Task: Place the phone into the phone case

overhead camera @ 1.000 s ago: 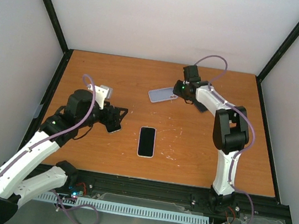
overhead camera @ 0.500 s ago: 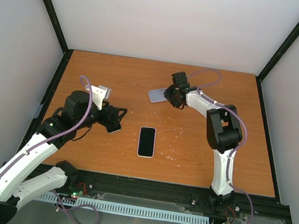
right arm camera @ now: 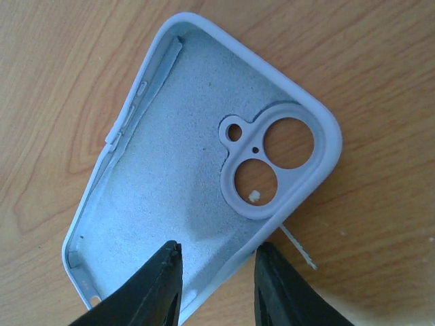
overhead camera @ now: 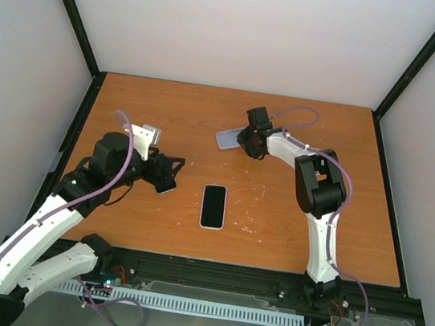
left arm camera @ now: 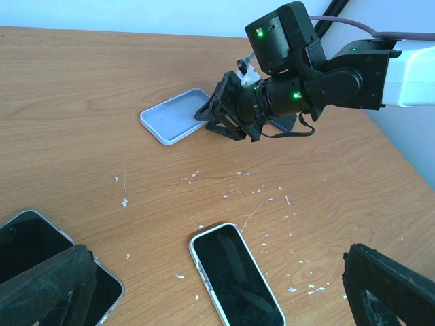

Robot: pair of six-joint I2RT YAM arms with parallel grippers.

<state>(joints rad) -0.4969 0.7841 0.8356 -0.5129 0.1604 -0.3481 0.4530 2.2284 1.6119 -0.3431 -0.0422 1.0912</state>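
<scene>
The phone, black screen up with a pale rim, lies flat at the table's middle; it also shows in the left wrist view. The light blue phone case lies open side up further back, its camera cut-outs showing in the right wrist view. My right gripper is low at the case's right end, open, its fingertips straddling the case's long rim, one over the lining and one outside. My left gripper is open and empty, left of the phone, its fingers spread wide.
A second dark-screened phone lies on the table under my left gripper, partly hidden by one finger. White flecks and scratches mark the wood near the phone. Black frame posts stand at the table's back corners.
My right gripper has swung left and down onto the case's right end. The left arm, the phone and the case have barely moved.
</scene>
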